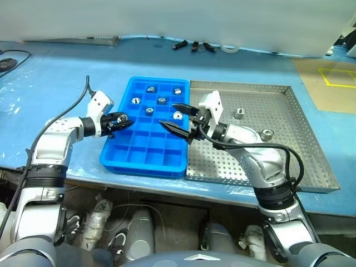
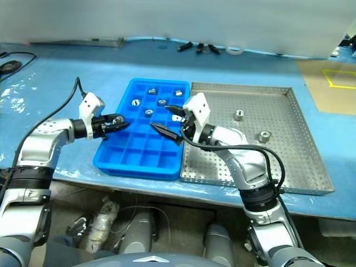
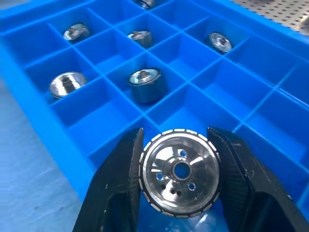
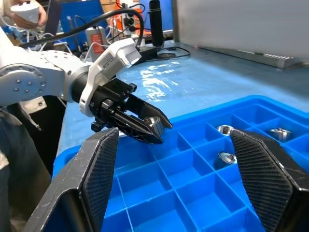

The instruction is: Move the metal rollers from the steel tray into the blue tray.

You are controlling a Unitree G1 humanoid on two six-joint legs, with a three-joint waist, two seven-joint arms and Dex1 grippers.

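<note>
My left gripper (image 1: pixel 123 118) hangs over the blue tray's (image 1: pixel 144 151) left rim, shut on a metal roller (image 3: pixel 179 171) that sits face-on between its fingers (image 3: pixel 118 183). Several more rollers (image 1: pixel 162 100) lie in the tray's far compartments, one to a cell. My right gripper (image 1: pixel 168 114) hovers above the middle of the blue tray, open wide and empty, pointing toward the left gripper (image 4: pixel 145 126). The steel tray (image 1: pixel 219 162) lies against the blue tray's right side, and two rollers (image 1: pixel 240 113) (image 1: pixel 267 134) rest on it.
Blue sheeting covers the table. Small black tools (image 1: pixel 192 45) and a white tape ring (image 1: pixel 230 49) lie at the far edge, and a black cable (image 1: pixel 14 55) at far left. A brown board with yellow tape (image 1: pixel 336 78) lies at right. A person's hand (image 4: pixel 29 12) holds a controller.
</note>
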